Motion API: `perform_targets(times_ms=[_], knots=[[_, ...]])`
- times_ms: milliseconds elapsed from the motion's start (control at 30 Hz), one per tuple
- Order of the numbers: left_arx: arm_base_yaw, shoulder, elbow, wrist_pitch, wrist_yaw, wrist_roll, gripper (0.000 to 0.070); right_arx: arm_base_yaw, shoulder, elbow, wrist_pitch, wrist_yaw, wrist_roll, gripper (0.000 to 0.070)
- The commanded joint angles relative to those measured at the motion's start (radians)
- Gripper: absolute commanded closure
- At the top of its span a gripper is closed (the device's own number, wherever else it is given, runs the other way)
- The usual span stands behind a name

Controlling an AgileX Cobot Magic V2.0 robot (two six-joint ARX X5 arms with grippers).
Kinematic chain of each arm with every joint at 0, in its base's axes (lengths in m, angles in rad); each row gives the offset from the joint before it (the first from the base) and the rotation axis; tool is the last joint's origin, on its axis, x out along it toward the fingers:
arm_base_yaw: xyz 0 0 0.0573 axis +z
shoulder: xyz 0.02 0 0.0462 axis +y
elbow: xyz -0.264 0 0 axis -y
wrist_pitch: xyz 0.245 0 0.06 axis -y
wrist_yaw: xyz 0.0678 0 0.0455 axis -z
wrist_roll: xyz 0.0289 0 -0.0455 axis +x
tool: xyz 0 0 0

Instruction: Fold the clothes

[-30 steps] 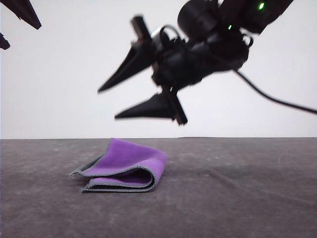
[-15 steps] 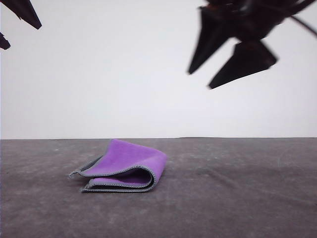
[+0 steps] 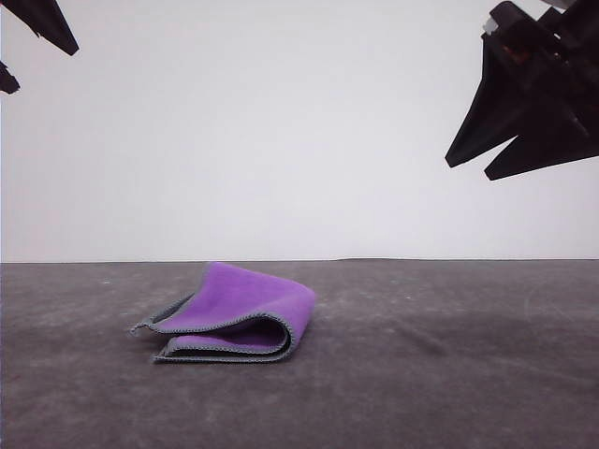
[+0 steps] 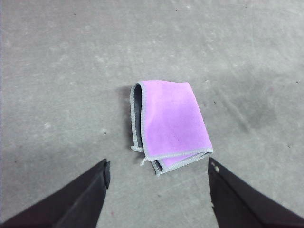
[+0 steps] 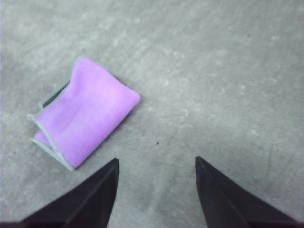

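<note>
Small soft cloth (image 3: 234, 318), purple side out with light-grey stitched edging, lies folded on the dark grey matte table (image 3: 449, 374), left of centre. Nothing touches it. Black right gripper (image 3: 475, 157) hangs high at right, fingers apart, empty. Black left gripper (image 4: 156, 166) is raised at far left, fingers wide apart, empty.

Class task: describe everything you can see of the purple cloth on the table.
The cloth is small and soft-looking, bright purple outside, dark grey inside, with light-grey stitched edging. It lies folded over in layers on the grey table, rounded fold toward the robot's right, open edges toward its left. Nothing but the table touches it.
</note>
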Motion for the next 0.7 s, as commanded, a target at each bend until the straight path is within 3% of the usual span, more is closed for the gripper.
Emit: perform_targets(times_ms=[0, 100, 133, 167, 267, 667], knots=[[-0.004, 0.005, 0.009, -0.01, 0.002, 0.002, 0.0305, 0.006, 0.003, 0.009, 0.013, 0.001, -0.001, 0.0375], [-0.004, 0.0, 0.01, -0.06, 0.006, -0.001, 0.032, 0.006, 0.003, 0.009, 0.01, 0.0, 0.001, 0.04], [-0.004, 0.0, 0.01, -0.07, 0.007, 0.002, 0.0412, 0.006, 0.003, 0.009, 0.004, 0.002, 0.001, 0.0494], [-0.005, -0.001, 0.01, -0.074, 0.007, 0.007, 0.0609, 0.007, 0.003, 0.009, 0.001, 0.005, 0.0, 0.0683], [-0.004, -0.001, 0.01, -0.059, 0.011, 0.008, 0.07, 0.007, 0.004, 0.009, 0.015, 0.004, -0.004, 0.0687], [-0.004, -0.003, 0.011, -0.06, 0.01, 0.007, 0.07, 0.006, 0.004, 0.009, 0.016, 0.004, -0.004, 0.0687]])
